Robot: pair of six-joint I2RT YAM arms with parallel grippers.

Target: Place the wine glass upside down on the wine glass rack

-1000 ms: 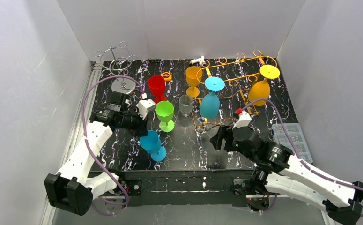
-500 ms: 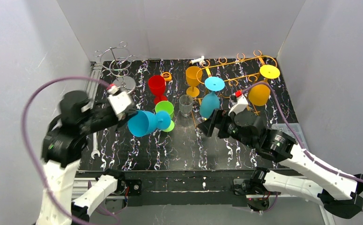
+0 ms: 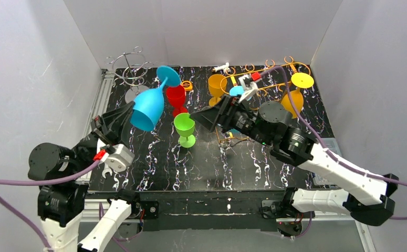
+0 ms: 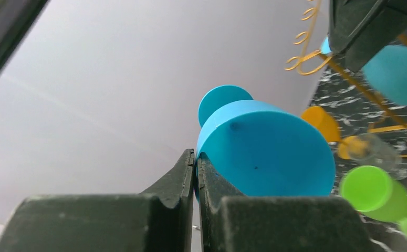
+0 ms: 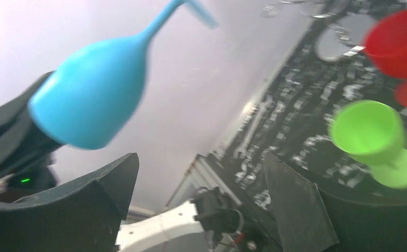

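My left gripper is shut on the rim of a blue wine glass held high over the table's left half. The glass tilts with its foot up and toward the back. In the left wrist view the fingertips pinch the bowl wall of the wine glass. My right gripper stands open at mid-table, facing the glass a short way to its left. The glass lies up and left of those open jaws. The orange wire rack stands at the back right, behind the right arm.
An orange glass hangs upside down on the orange rack. A red glass, a green glass and an upright orange glass stand mid-table. A silver wire rack is at the back left. A wrench lies at the left edge.
The left arm has lifted the blue glass off the table and swung it foot-up. The right gripper has risen leftward toward it and opened wide.
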